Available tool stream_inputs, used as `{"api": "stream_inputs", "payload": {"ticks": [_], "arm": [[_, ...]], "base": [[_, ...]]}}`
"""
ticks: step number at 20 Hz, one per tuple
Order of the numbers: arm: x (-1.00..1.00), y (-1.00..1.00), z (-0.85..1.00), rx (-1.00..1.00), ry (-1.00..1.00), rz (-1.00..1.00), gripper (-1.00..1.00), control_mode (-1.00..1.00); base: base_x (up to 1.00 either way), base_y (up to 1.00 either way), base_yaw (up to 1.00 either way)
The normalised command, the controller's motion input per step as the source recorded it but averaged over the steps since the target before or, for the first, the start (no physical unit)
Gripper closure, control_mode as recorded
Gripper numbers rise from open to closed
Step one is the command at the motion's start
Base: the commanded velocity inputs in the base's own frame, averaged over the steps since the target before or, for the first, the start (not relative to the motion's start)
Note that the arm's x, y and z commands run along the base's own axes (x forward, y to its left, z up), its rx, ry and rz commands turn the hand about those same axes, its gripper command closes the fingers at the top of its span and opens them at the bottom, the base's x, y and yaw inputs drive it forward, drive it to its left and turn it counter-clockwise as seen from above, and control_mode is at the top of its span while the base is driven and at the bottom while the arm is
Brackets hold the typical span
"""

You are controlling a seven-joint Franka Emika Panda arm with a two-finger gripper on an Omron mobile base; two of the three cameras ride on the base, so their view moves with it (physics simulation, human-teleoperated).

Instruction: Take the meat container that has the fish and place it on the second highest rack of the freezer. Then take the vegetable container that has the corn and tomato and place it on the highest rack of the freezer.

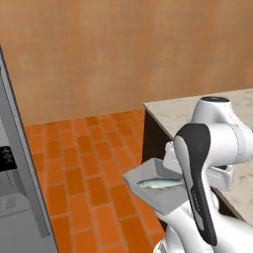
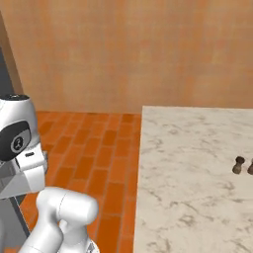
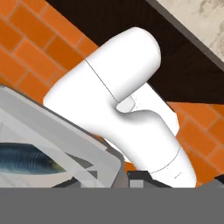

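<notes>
The meat container [image 1: 148, 191], a light grey metal tub, hangs in the air over the orange brick floor, just left of the counter's dark side. The silvery fish [image 1: 159, 183] lies across its bottom. My hand sits at the tub's right wall, and my own forearm partly hides it in the left base view. In the hand view my gripper [image 3: 129, 177] is shut on the meat container's rim [image 3: 65, 127], with the fish [image 3: 26, 159] at the lower left. The freezer [image 1: 34, 197] stands at the far left with its grey door open. The vegetable container, corn and tomato are out of view.
A marble counter [image 2: 188, 173] with a dark wood side [image 1: 153, 138] fills the right. Two small dark shakers [image 2: 238, 165] stand on it at the far right. Open brick floor [image 1: 84, 163] lies between the counter and the freezer, with a tan wall behind.
</notes>
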Motion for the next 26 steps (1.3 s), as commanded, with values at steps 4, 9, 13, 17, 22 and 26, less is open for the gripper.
{"api": "stream_inputs", "payload": {"ticks": [4,9,13,17,22,26], "arm": [[0.0,0.0,0.0,0.0,0.0,0.0,1.0,1.0],[0.0,0.0,0.0,0.0,0.0,0.0,1.0,1.0],[0.0,0.0,0.0,0.0,0.0,0.0,1.0,1.0],[0.0,0.0,0.0,0.0,0.0,0.0,1.0,1.0],[0.0,0.0,0.0,0.0,0.0,0.0,1.0,1.0],[0.0,0.0,0.0,0.0,0.0,0.0,1.0,1.0]], "base": [[1.0,0.16,-0.06],[1.0,0.18,0.03],[1.0,0.0,0.17],[1.0,0.0,0.56],[0.89,0.0,0.83],[0.51,-0.01,0.93]]}}
